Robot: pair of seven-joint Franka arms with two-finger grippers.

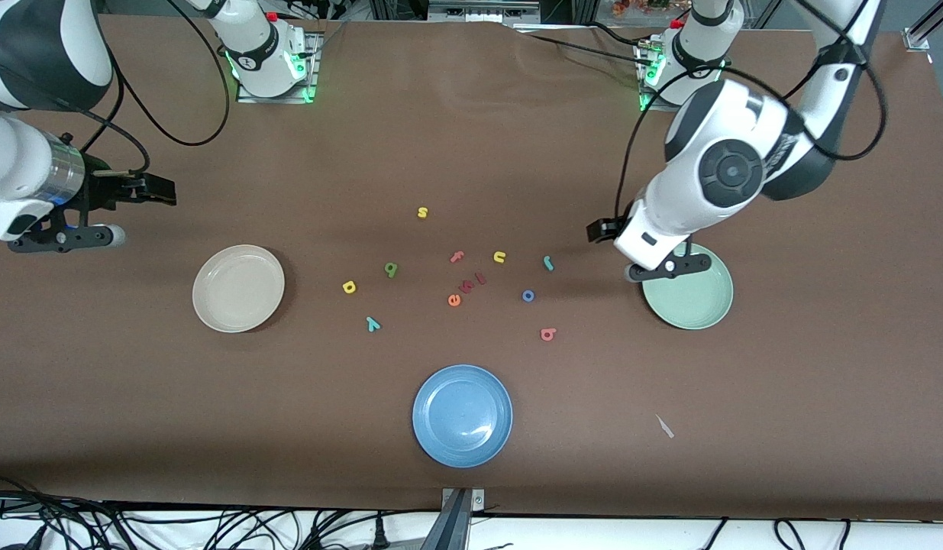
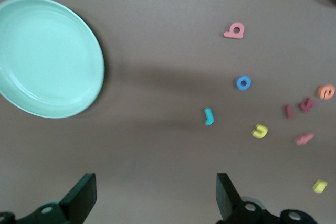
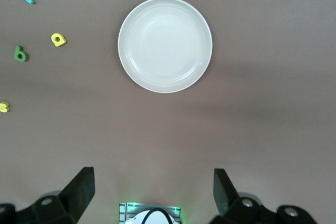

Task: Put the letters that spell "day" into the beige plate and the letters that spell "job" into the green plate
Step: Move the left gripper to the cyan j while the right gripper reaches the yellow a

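Brown tabletop (image 1: 471, 130), and not one letter plated yet. Beige plate (image 1: 238, 288) lay bare toward the right arm's end; green plate (image 1: 692, 302) lay just as bare toward the left arm's end. Between them, around the tabletop's middle, sat the scatter: yellow a (image 1: 349, 287), dark green d (image 1: 391, 269) and teal y (image 1: 373, 324) clustered on the beige plate's side; teal j (image 1: 548, 263), blue o (image 1: 528, 296) and salmon b (image 1: 547, 334) on the green plate's side. Mixed in among them: yellow s (image 1: 422, 212), pink f (image 1: 456, 257), yellow u (image 1: 499, 257), orange e (image 1: 454, 300). Blue plate (image 1: 462, 415) sat toward the tabletop's edge nearest the front camera.

Left gripper (image 2: 155, 187): hung over the green plate's rim on the letters' side, jaws spread wide, gripping nothing. Right gripper (image 3: 152, 182): waited over bare tabletop by the edge at the right arm's end, jaws equally wide, empty too.

Looked like the opening reach. Probably best begun with the teal j, closest to the left gripper. Called for a straight drop with the jaws across the j's thin stem, right down to the tabletop, since such flat foam offers little to pinch. Worth steering well clear of the yellow u nearby, and checking each shape first: b, d and a read alike when turned.
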